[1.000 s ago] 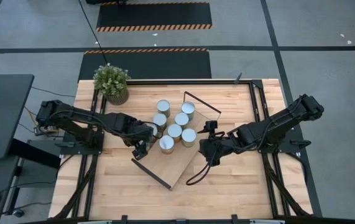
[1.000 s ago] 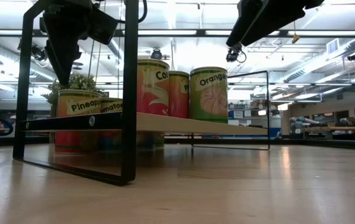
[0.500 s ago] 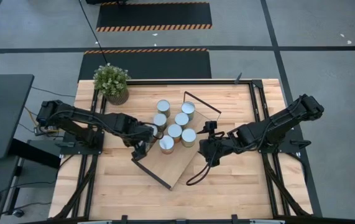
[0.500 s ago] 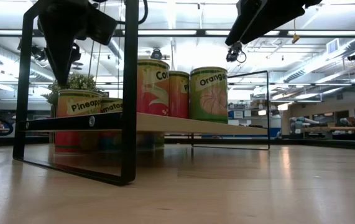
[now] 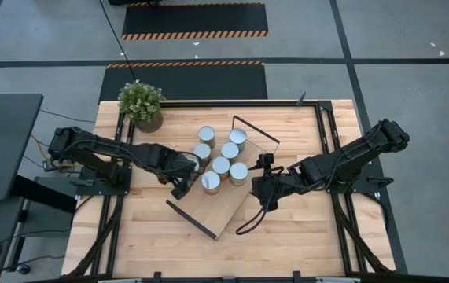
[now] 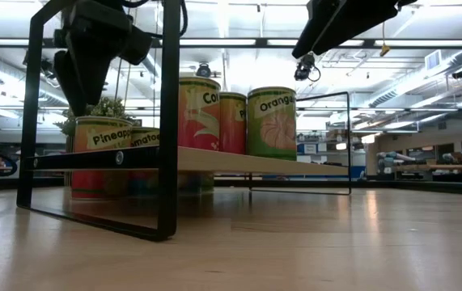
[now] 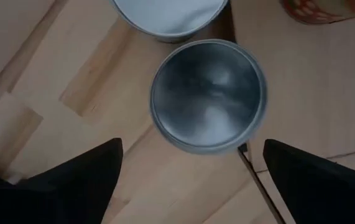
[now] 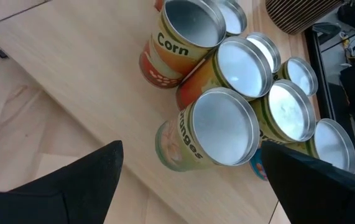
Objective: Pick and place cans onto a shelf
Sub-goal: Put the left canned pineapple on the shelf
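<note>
Jaws spread wide on the left gripper (image 7: pixel 189 171), right above a can (image 7: pixel 207 93).
Right gripper (image 8: pixel 193 171) hangs open beside the shelf (image 5: pixel 222 211).

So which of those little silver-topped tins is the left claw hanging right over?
The silver-topped tin on the tabletop by the shelf's left edge; the open left gripper straddles it.

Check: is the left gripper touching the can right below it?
Apart. In the left wrist view the left gripper stands open, and bare wood shows between each dark finger and the can.
</note>
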### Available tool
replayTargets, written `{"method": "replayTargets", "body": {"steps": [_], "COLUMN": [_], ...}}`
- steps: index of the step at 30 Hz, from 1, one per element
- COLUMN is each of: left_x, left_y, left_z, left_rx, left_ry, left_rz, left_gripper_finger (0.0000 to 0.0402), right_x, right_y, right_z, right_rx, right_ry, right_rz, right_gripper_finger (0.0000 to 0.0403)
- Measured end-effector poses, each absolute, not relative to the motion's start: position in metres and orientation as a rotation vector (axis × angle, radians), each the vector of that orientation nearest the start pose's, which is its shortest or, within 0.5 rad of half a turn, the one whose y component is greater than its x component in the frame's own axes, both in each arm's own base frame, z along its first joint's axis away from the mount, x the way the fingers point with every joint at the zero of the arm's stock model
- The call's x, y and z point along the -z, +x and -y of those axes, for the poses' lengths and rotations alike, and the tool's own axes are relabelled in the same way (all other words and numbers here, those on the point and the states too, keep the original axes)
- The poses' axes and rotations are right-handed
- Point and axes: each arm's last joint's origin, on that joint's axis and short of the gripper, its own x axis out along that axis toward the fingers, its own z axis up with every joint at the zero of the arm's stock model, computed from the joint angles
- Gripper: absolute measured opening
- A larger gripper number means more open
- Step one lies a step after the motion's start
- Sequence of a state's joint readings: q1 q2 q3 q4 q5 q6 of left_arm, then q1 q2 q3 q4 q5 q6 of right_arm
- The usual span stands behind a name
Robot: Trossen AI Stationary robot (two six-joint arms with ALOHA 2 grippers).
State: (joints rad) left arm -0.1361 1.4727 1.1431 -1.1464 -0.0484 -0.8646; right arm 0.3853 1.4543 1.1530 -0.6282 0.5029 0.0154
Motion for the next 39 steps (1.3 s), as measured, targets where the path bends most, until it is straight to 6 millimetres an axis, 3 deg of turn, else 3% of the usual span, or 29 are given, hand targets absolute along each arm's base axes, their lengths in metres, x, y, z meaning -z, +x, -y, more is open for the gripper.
{"method": "replayTargets", "body": {"steps": [25, 39], "left_x": [-0.2411, -0.2409], "left_y": [0.2543, 0.2515], "left_z": [0.036, 0.0387], "left_rx": [-0.509, -0.394], "left_ry": [-0.507, -0.427], "left_rz": [-1.366, -1.428], "left_gripper_finger": [0.0396, 0.0396], "right_x": [-0.276, -0.2764], "right_y": [0.2806, 0.2807], "right_z": [-0.0996, -0.101], "right_rx": [0.103, 0.098], "right_ry": [-0.387, -0.389], "right_rz": [-0.834, -0.826], "right_gripper_finger": [0.0386, 0.0386]}}
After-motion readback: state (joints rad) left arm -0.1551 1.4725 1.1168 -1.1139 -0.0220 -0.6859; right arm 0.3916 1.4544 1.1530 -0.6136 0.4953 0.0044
